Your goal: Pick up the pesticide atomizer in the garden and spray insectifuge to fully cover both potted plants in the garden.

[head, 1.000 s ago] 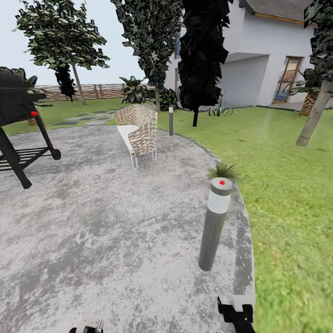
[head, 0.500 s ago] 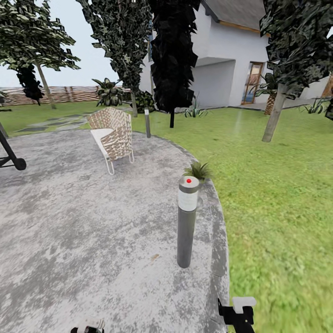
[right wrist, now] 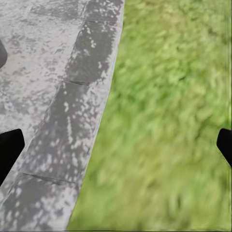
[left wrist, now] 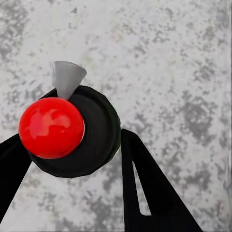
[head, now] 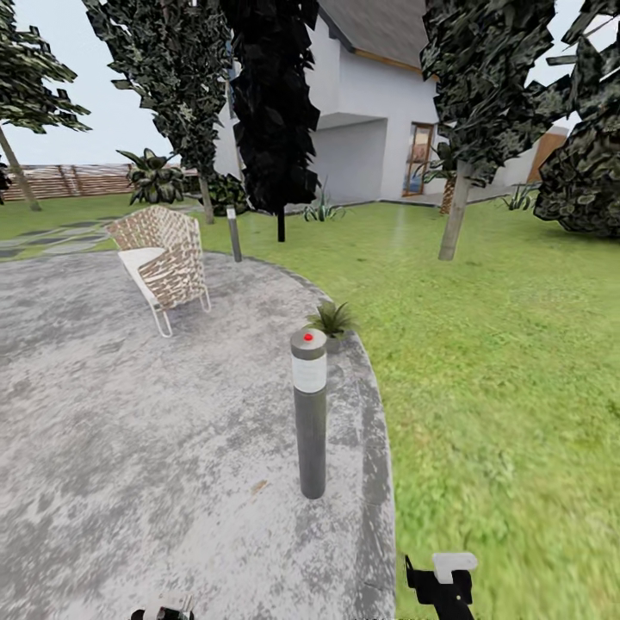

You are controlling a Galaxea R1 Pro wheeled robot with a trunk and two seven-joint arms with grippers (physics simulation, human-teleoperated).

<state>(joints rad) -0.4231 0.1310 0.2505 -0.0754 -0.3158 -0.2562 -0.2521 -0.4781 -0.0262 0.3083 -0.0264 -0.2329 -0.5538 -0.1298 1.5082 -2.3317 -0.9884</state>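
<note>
**Robot turning on the patio, atomizer in the left gripper**

The view has swung right since a second ago; the bollard (head: 309,412) now sits at 12 o'clock, the woven chair (head: 164,261) at 10. The right gripper (right wrist: 116,145) hangs wide open and empty over the patio (head: 129,430) edge; the left gripper's (head: 162,608) fingers are spread around the atomizer. The atomizer is visible in the left wrist view. Driving ahead risks clipping the bollard.

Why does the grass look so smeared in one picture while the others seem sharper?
Right wrist view: the grass is blurred into streaks, while the paving edge beside it stays fairly crisp. Head view: even flat light, the post casts hardly any shadow, and one tree renders almost black. Left wrist view: the red ball shows soft glare.
</note>
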